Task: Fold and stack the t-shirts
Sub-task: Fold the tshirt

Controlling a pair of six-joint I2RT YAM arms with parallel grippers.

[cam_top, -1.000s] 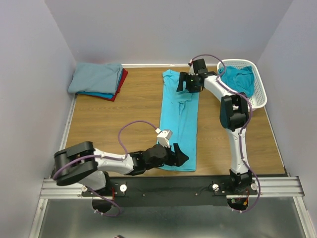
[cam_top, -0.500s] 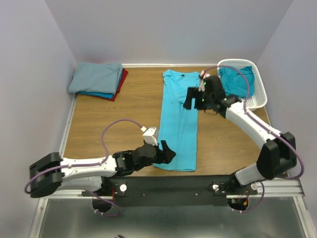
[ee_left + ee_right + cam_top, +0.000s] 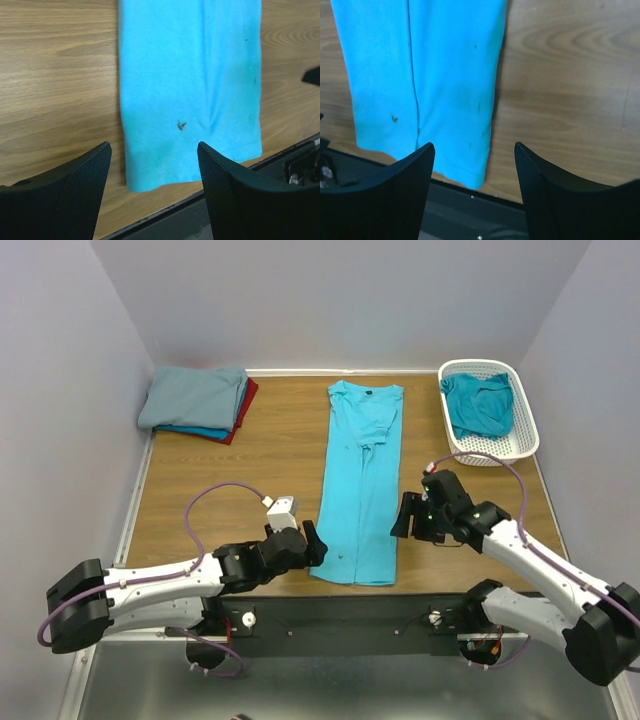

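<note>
Swung back from the collar, the right gripper [image 3: 405, 518] joins the left gripper [image 3: 312, 540] at the wooden bench's [image 3: 250, 470] near edge, both gaping and empty beside the hem of the strip-folded bright turquoise cloth t-shirt [image 3: 360, 480], likely ready for the crosswise fold.

the left wrist view cuts the turquoise t-shirt [image 3: 190, 90] off at 12 o'clock, so only its hem end shows; the right wrist view crops it at 12 o'clock. its dark specks are too small to identify. at 10 o'clock on the table [image 3: 230, 480], the grey-blue t-shirt [image 3: 195, 397] hides all but the edges of the red t-shirt [image 3: 247, 402] and blue t-shirt [image 3: 198, 431]. the teal t-shirt [image 3: 482, 405] lies bunched, partly behind the basket [image 3: 497, 451] wall.
</note>
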